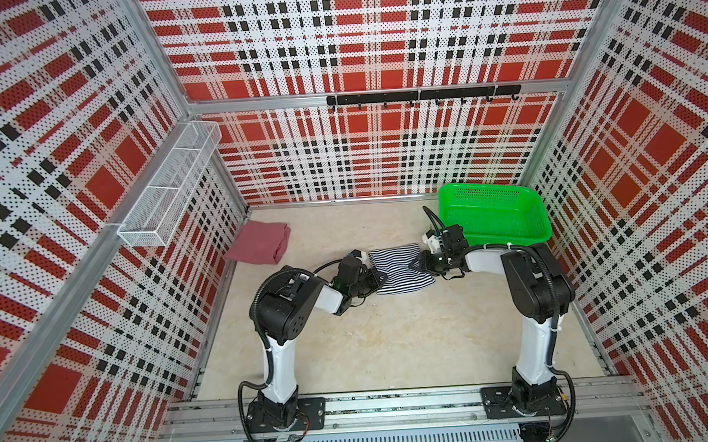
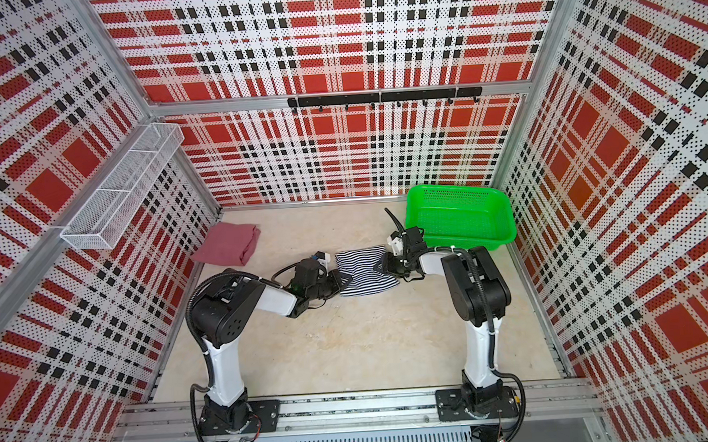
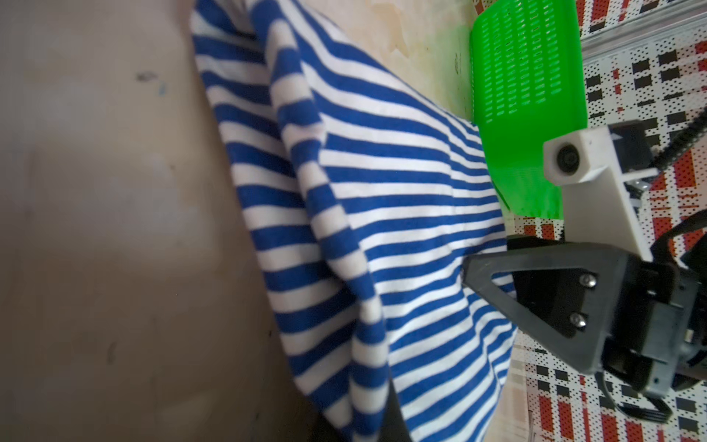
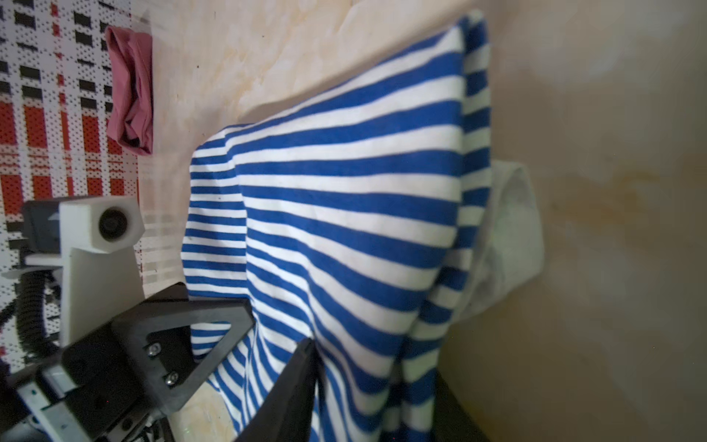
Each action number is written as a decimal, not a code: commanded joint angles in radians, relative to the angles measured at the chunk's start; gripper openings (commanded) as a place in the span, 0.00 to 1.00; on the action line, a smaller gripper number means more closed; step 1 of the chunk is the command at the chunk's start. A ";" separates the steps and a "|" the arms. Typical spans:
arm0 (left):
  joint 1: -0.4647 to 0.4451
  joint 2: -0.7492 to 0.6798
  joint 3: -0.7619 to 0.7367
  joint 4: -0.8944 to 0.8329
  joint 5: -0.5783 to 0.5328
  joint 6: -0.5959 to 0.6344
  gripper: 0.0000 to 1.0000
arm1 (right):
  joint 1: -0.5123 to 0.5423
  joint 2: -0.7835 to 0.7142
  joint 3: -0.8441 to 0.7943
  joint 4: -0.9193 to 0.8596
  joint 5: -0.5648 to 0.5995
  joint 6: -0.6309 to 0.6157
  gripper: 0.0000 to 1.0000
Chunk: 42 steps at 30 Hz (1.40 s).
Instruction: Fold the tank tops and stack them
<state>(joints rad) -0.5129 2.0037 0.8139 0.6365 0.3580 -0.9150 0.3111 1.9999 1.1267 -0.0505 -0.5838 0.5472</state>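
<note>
Stacking step. Striped top clenched by left pincer, right pincer still closing. Next: level lift required toward pink top, upper left.

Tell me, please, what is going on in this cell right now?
Both arms are on the striped tank top in the middle: the left gripper pinches its left edge, the right gripper is closing on its right edge. The maroon tank top lies folded at the far left. The green basket sits empty at the far right.
</note>
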 commanded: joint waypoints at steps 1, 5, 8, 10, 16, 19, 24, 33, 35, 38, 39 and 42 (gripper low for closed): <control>0.004 0.023 0.035 -0.074 -0.022 0.018 0.00 | 0.039 0.054 0.004 0.027 0.004 0.038 0.24; 0.029 -0.021 0.055 -0.140 -0.040 0.061 0.00 | 0.050 0.047 -0.001 0.110 -0.007 0.063 0.00; 0.052 -0.076 0.087 -0.240 -0.073 0.129 0.00 | 0.052 0.031 -0.024 0.225 -0.027 0.104 0.00; 0.072 -0.103 0.122 -0.318 -0.093 0.188 0.00 | 0.058 0.024 -0.034 0.314 -0.040 0.144 0.00; 0.168 -0.185 0.210 -0.502 -0.117 0.333 0.00 | 0.095 0.032 -0.033 0.563 -0.027 0.239 0.00; 0.219 -0.211 0.247 -0.562 -0.122 0.398 0.00 | 0.115 0.078 -0.008 0.698 -0.038 0.309 0.00; 0.318 -0.229 0.322 -0.636 -0.141 0.530 0.00 | 0.185 0.251 0.146 0.937 -0.070 0.451 0.00; 0.493 -0.238 0.415 -0.729 -0.182 0.691 0.00 | 0.319 0.597 0.636 1.089 -0.042 0.526 0.00; 0.520 -0.234 0.425 -0.734 -0.218 0.712 0.00 | 0.342 0.674 0.749 1.100 -0.033 0.553 0.00; 0.550 -0.220 0.449 -0.765 -0.252 0.738 0.00 | 0.375 0.795 0.930 1.099 -0.011 0.577 0.00; 0.554 -0.218 0.452 -0.775 -0.265 0.748 0.00 | 0.383 0.830 0.987 1.089 -0.004 0.580 0.00; 0.569 -0.225 0.458 -0.796 -0.314 0.773 0.00 | 0.411 0.940 1.162 1.051 0.039 0.584 0.00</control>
<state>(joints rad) 0.0425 1.8050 1.2400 -0.1368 0.1143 -0.1974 0.6971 2.8632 2.1803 0.9726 -0.5743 1.0988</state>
